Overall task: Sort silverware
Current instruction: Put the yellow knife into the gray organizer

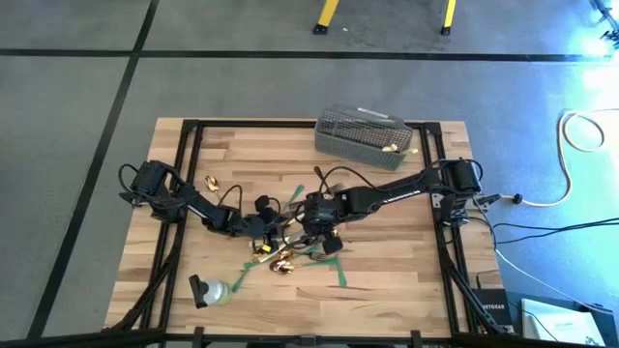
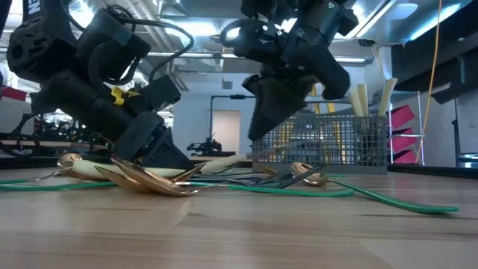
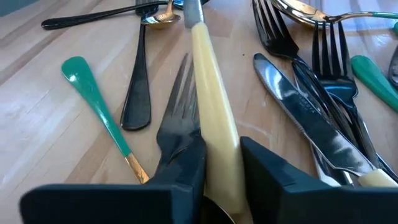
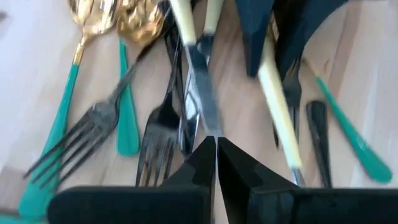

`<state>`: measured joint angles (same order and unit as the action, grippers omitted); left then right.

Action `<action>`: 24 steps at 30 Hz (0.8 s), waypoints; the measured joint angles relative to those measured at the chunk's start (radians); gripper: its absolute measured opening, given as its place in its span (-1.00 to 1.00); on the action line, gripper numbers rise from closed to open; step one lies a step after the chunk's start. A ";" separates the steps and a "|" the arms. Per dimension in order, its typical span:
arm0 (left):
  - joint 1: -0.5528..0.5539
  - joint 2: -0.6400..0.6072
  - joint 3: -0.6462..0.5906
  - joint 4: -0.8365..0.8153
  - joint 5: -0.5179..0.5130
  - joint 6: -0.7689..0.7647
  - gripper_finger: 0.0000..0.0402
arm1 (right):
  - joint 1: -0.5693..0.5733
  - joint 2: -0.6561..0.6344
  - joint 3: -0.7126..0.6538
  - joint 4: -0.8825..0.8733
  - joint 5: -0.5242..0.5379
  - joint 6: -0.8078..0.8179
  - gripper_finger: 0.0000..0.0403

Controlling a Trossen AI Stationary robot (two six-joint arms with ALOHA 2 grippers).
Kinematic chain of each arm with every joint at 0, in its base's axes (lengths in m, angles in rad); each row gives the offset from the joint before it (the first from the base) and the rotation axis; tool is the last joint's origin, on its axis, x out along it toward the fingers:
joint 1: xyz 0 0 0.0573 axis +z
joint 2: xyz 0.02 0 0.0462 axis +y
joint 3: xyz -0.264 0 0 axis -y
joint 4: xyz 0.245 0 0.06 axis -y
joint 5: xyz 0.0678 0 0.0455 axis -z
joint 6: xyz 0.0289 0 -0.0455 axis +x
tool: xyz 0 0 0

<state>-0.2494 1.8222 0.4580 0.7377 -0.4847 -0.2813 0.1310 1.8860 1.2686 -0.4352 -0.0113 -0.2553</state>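
Pick-up stage of the sorting task. The left gripper (image 3: 221, 171) is down in the pile of silverware (image 1: 290, 246) near the middle of the wooden table (image 1: 387, 280), its two dark fingers (image 3: 180, 165) set on either side of the cream handle of a knife (image 3: 211, 118), which runs away from the wrist toward its steel blade; the fingers lie against the handle, so the gripper is judged to be grasping the knife, still flat on the table. A dark fork (image 3: 180, 106) lies just beside that handle, partly under one finger, and a green-handled piece (image 3: 93, 99) lies apart on the other side. The right gripper (image 4: 216, 158), clenched with nothing between its fingers, hovers low over the same pile beside the left one. The grey wire mesh basket (image 1: 366, 135) stands well apart at the table's far edge and already holds some cutlery. The next move calls for a straight lift that frees the knife without dragging the neighbouring fork, then a carry to wherever the knives are being gathered.
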 joint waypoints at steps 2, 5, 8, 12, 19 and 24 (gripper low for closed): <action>0.000 -0.011 0.002 -0.003 0.006 0.000 -0.69 | 0.008 -0.011 0.000 -0.036 0.022 0.020 -1.00; 0.000 -0.032 0.001 -0.016 0.021 -0.001 -0.71 | 0.024 -0.038 0.000 -0.085 0.057 0.048 -1.00; -0.001 -0.062 0.000 -0.015 0.025 0.000 -0.72 | 0.044 -0.073 0.000 -0.121 0.082 0.069 -1.00; -0.003 -0.118 0.009 -0.007 0.042 -0.015 -0.72 | 0.071 -0.132 0.000 -0.151 0.090 0.108 -1.00; -0.006 -0.216 0.047 -0.066 0.060 0.032 -0.76 | 0.123 -0.200 0.000 -0.203 0.149 0.146 -1.00; -0.004 -0.250 0.093 -0.200 0.053 0.056 -0.81 | 0.148 -0.211 0.000 -0.216 0.194 0.171 -1.00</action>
<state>-0.2529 1.5723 0.5513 0.5375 -0.4314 -0.2251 0.2794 1.6752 1.2690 -0.6514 0.1825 -0.0845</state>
